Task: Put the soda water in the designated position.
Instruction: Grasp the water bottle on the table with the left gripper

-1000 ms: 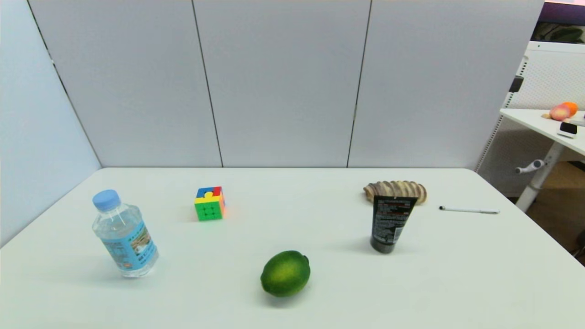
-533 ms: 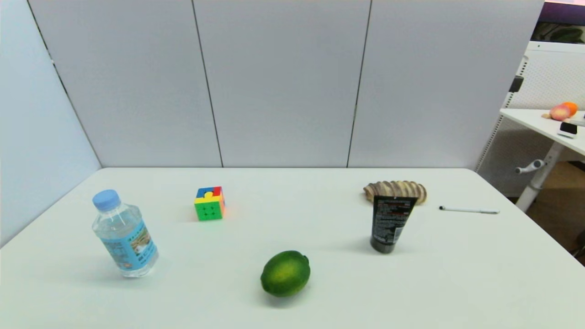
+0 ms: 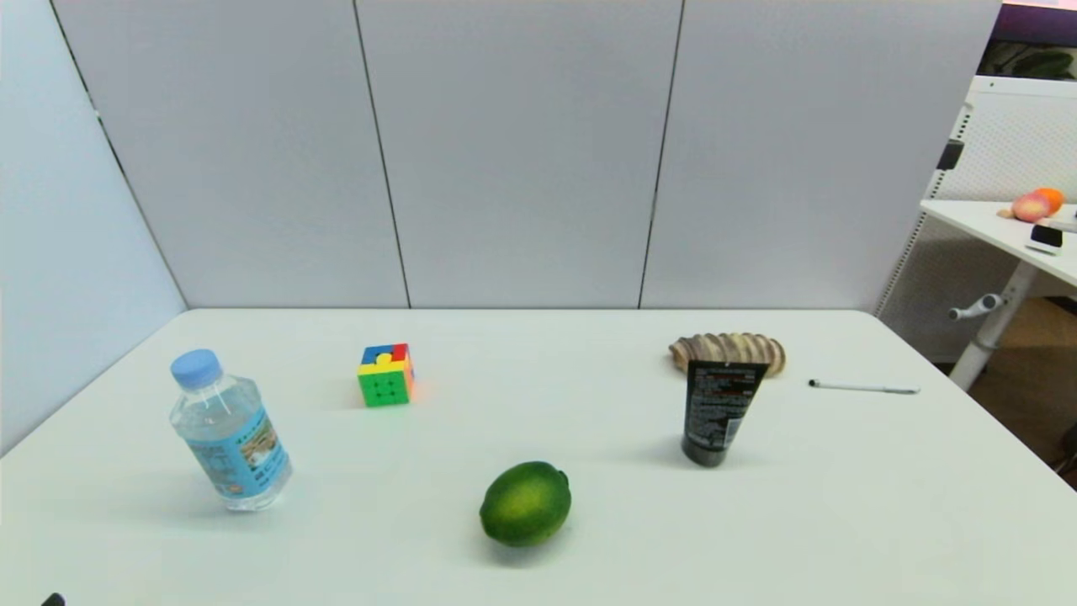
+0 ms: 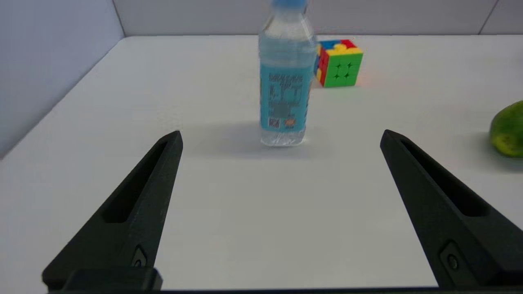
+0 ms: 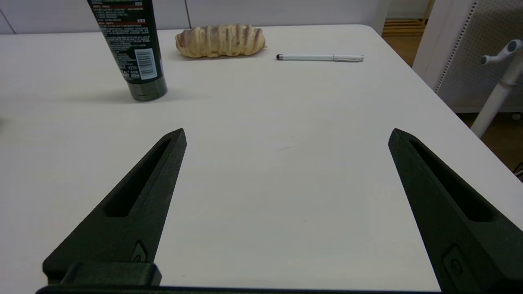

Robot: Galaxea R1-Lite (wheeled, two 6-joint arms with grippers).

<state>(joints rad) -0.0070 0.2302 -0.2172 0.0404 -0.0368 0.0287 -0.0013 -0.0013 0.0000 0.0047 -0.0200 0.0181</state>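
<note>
The left gripper [image 4: 280, 136] hangs low over the white table [image 3: 841, 505], its two black fingers [image 4: 135, 204] spread wide with nothing between them, and only a dark tip of it shows at the near left corner of the head view [image 3: 52, 599]. It faces the soda water [image 4: 286, 81], which stands upright on the table a little beyond the fingertips, lined up roughly with the gap between them and touched by neither. Taking that bottle [image 3: 229, 429] as the landmark: it sits at the table's left side, clear, with a light-blue cap and label. The puzzle cube [image 3: 386, 374] lies behind it and to its right, near but apart. The lime [image 3: 525, 503] lies to its right, nearer the table's front edge. Well off to the right stands the black tube [image 3: 715, 412] on its cap, with a ridged bread roll [image 3: 729, 349] just behind it and a white pen [image 3: 864, 387] farther right still. The right gripper [image 5: 286, 134] hovers over bare table on the tube's side, far from the bottle, fingers wide apart and holding nothing.
</note>
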